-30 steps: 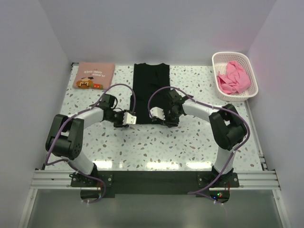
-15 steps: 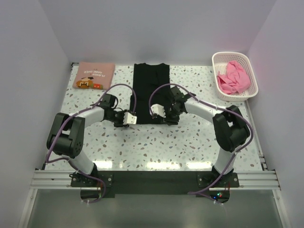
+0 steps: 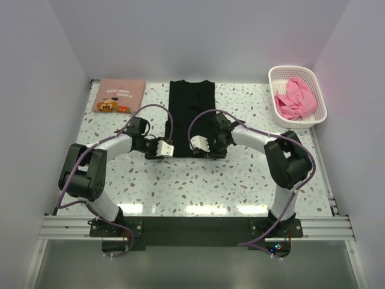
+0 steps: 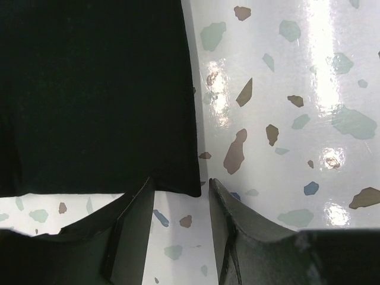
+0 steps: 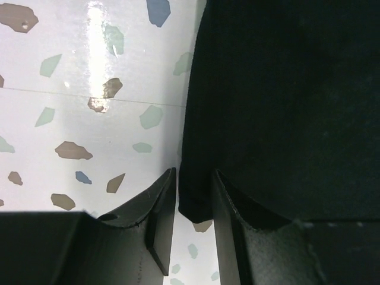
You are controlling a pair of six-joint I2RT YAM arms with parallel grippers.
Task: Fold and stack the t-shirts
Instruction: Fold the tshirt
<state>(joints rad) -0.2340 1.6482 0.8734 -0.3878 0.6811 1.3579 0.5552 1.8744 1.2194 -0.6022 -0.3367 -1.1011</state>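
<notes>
- Terrazzo table (image 3: 240,174) is holding one finished fold, the printed t-shirt (image 3: 120,95), at its far-left corner.
- We are judging the black t-shirt (image 3: 190,99) half folded: a strip at mid far edge, left gripper (image 4: 181,184) and right gripper (image 5: 195,175) straddling its near corners, fingers spread, pinching nothing.
- Pink t-shirt (image 3: 295,99) is waiting crumpled in the basket (image 3: 274,75), far-right corner.

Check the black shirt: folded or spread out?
Partly folded: the black shirt lies flat as a long narrow strip, no sleeves sticking out.

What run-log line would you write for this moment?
stage: black t-shirt in long strip | left pincer: open, astride near-left corner | right pincer: astride near-right corner, grip unclear
</notes>
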